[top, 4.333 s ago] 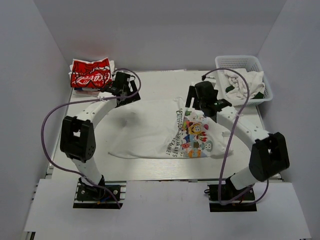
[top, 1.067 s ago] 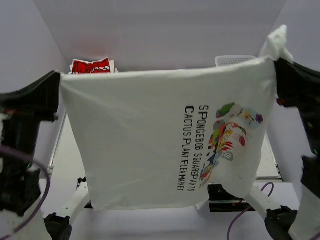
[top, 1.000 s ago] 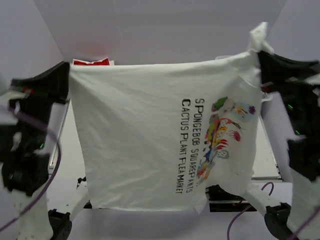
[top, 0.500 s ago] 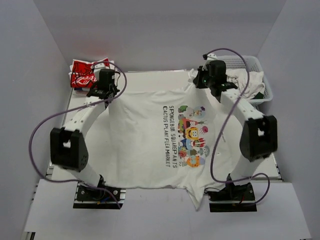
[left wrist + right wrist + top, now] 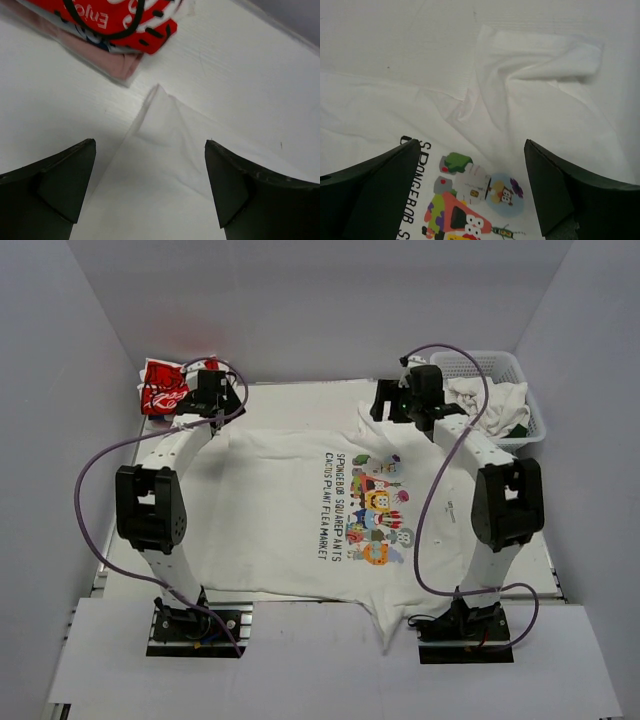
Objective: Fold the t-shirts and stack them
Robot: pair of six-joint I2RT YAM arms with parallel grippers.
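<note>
The large white t-shirt (image 5: pixel 290 510) lies spread flat on the table, cartoon print (image 5: pixel 378 510) and dark lettering facing up. My left gripper (image 5: pixel 205 418) hovers open over its far left corner (image 5: pixel 160 125), nothing between the fingers (image 5: pixel 60 185). My right gripper (image 5: pixel 385 412) is open above the far right part, over a rumpled sleeve (image 5: pixel 535 65) and the top of the print (image 5: pixel 470 200). The red t-shirt (image 5: pixel 160 390) with white script sits folded at the back left, just beyond the left gripper (image 5: pixel 150 144).
A white basket (image 5: pixel 535 420) with crumpled light clothes stands at the back right. The red shirt (image 5: pixel 125 15) rests on other folded cloth, a pink layer (image 5: pixel 117 62) showing. One of the white shirt's sleeves hangs over the table's near edge (image 5: pixel 390 625).
A second ago both grippers held the white shirt stretched up in the air. It has come down flat on the table, and both grippers have opened and let go.
</note>
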